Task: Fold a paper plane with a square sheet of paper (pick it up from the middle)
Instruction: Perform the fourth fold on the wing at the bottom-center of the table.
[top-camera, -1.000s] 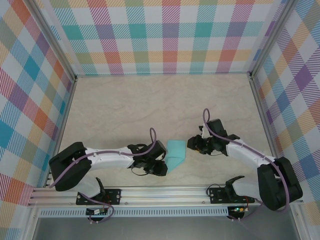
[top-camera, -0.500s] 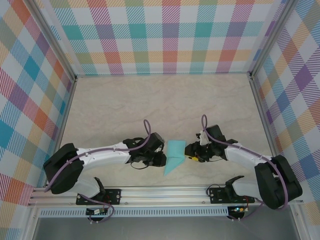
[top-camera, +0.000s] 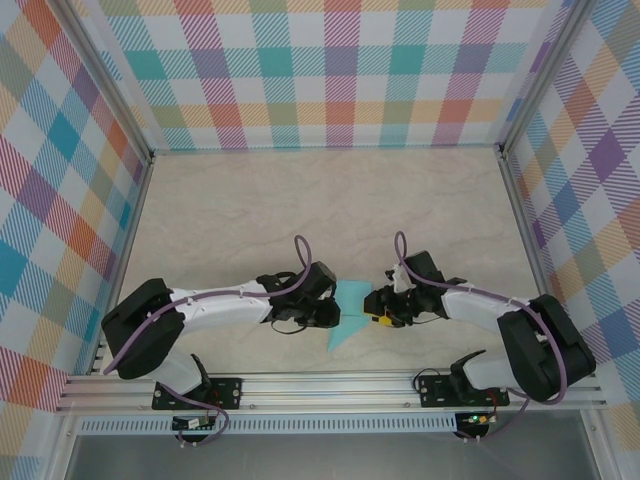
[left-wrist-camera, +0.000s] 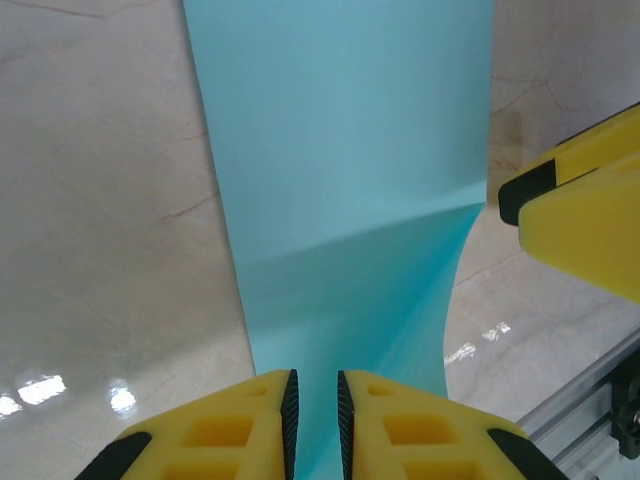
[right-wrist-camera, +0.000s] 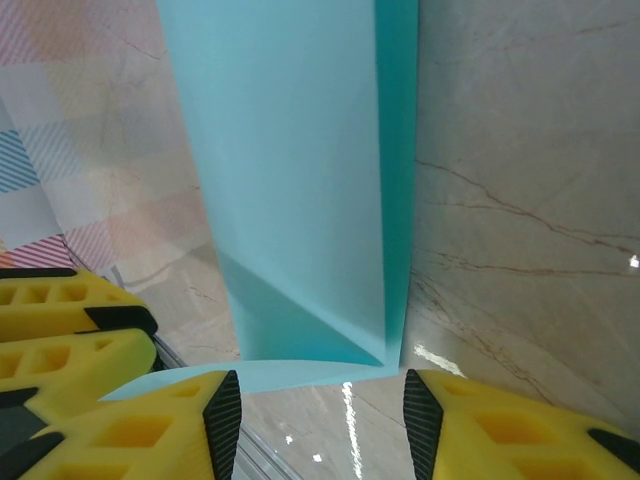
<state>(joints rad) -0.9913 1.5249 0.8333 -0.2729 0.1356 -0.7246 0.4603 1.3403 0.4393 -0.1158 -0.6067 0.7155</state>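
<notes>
two grippers flank the part-folded sheet of paper (top-camera: 352, 300) by the middle of the table's (top-camera: 250, 210) near edge. left gripper (left-wrist-camera: 313, 400) is over it, jaws slightly apart and empty; right gripper (right-wrist-camera: 320, 400) has jaws apart w/ a folded corner between them. paper looks v. light and floppy (prob. slippery too), so grip stacked layers near the crease, not a loose flap.

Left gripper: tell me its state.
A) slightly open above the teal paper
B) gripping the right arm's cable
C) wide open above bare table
A: the left gripper is above the teal paper, its jaws slightly apart with nothing between them.
</notes>
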